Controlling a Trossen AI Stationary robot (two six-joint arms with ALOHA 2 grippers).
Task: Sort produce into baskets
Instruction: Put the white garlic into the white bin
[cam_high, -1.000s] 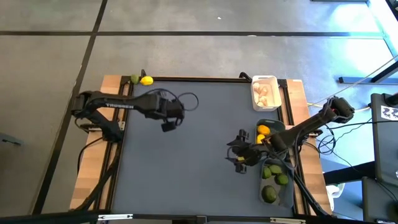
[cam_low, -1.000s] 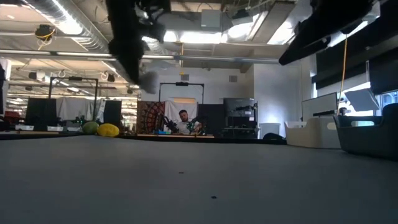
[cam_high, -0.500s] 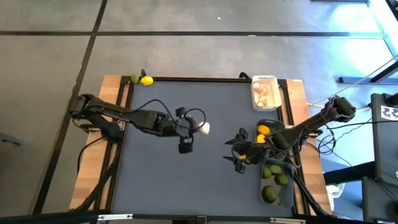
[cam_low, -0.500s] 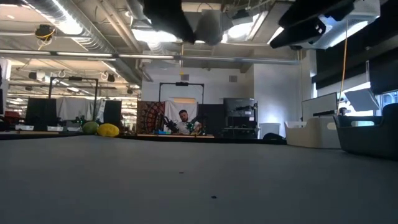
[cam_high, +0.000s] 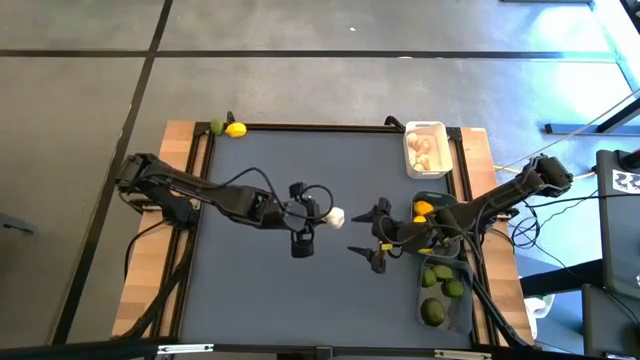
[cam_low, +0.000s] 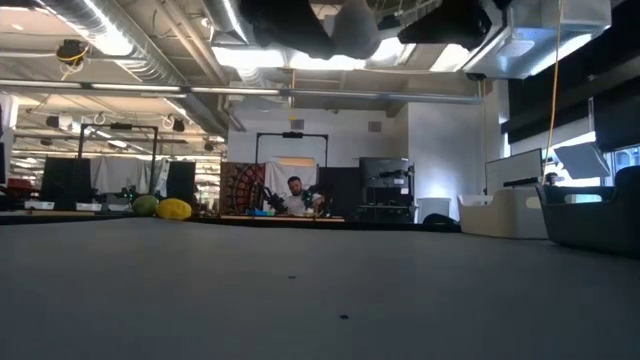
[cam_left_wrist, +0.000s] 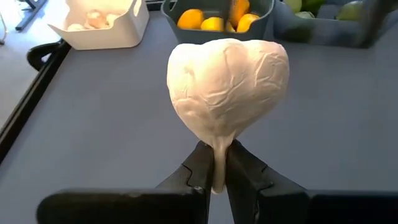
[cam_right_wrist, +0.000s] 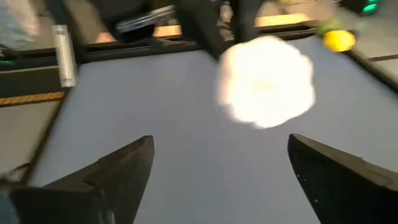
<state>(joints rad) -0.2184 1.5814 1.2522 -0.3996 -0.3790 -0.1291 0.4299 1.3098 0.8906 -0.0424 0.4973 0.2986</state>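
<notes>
**Passing a garlic bulb between the arms above mid-table**

High view: a garlic bulb (cam_high: 335, 216) is held above the middle of the table (cam_high: 300, 290) by the left gripper (cam_high: 322, 215); the right gripper (cam_high: 374, 238), jaws spread wide, faces it from just beside. The white basket (cam_high: 425, 148), already holding pale bulbs, lies at the far right corner; one lemon (cam_high: 236, 129) and one lime (cam_high: 216, 127) remain at the far left edge.

Low view: both arms are seen only as dark shapes overhead; nothing is resolved of the grip.

Left wrist view: the bulb's thin stem is pinched between closed jaws, a slender hold.

Right wrist view: the bulb is still beyond the tips of the open jaws, off toward the right finger. A good handover is judged to require that the round body be enclosed squarely before the stem is released.
</notes>
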